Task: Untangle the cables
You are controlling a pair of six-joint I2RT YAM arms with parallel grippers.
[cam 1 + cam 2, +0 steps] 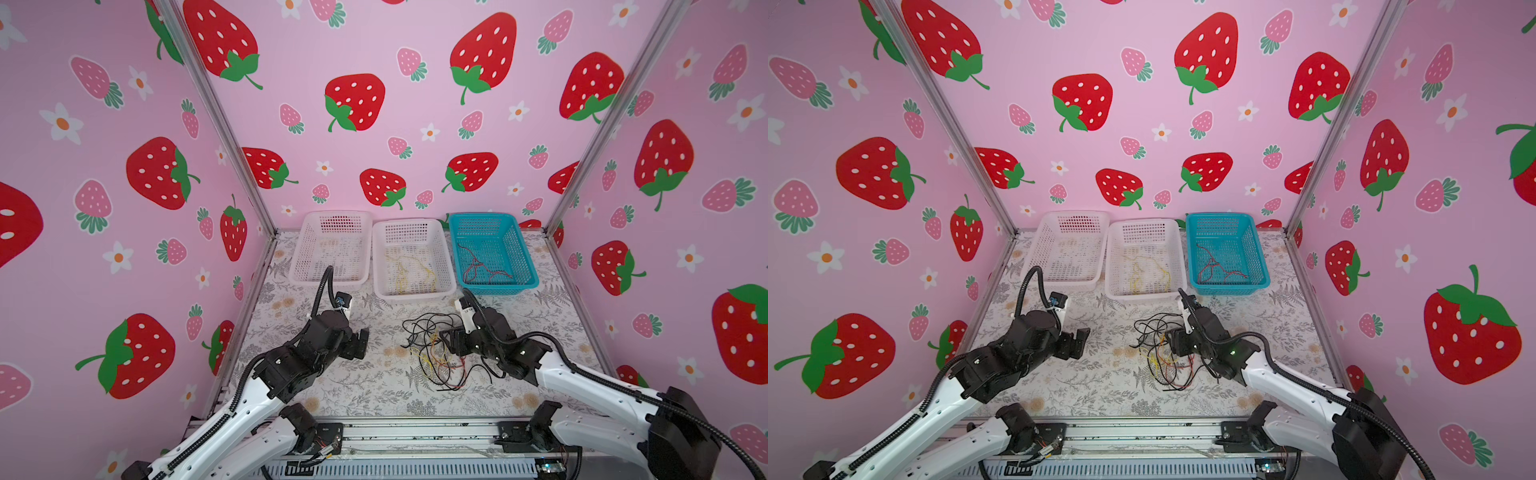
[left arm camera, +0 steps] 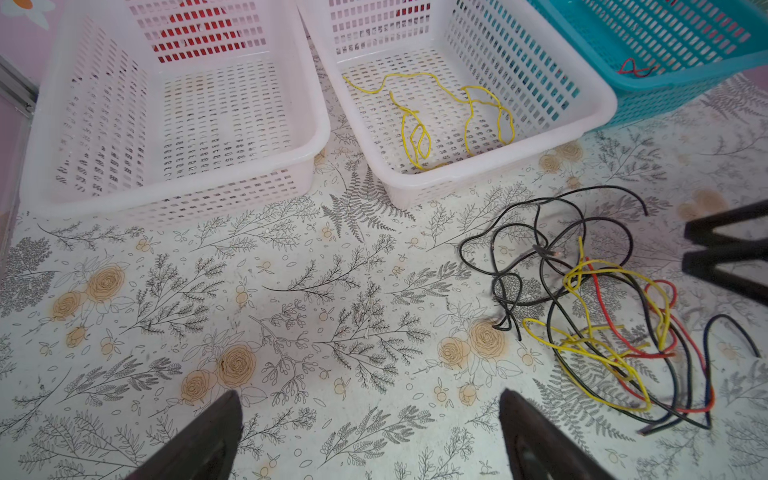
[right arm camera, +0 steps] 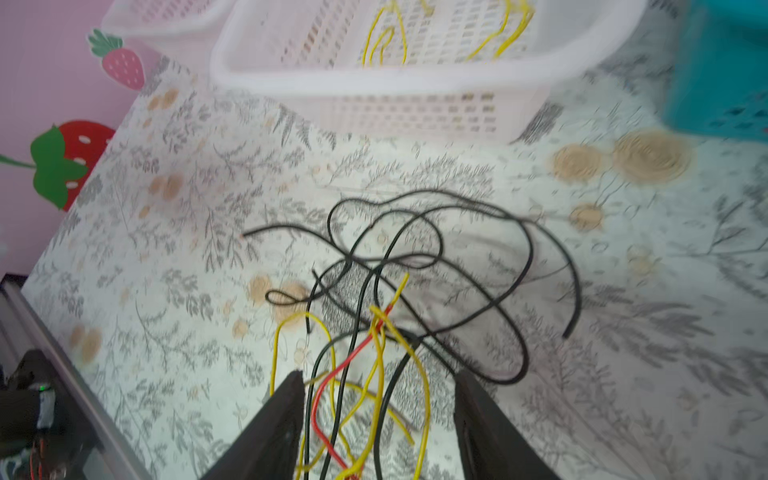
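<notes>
The cables (image 1: 435, 360) are lying on the table (image 1: 374, 386) before the middle basket (image 1: 415, 295), some lying below the open jaws of the right gripper (image 3: 379, 374).

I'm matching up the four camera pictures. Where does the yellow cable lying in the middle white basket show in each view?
Top view: yellow cable just right of centre, on the basket floor.
Top view: near dead centre, same basket.
Left wrist: whole and sharp, in the basket beyond the tangle.
Right wrist: blurred, only partly in frame.
Shared landmark: the tangle of cables on the table in front of the white basket.
</notes>
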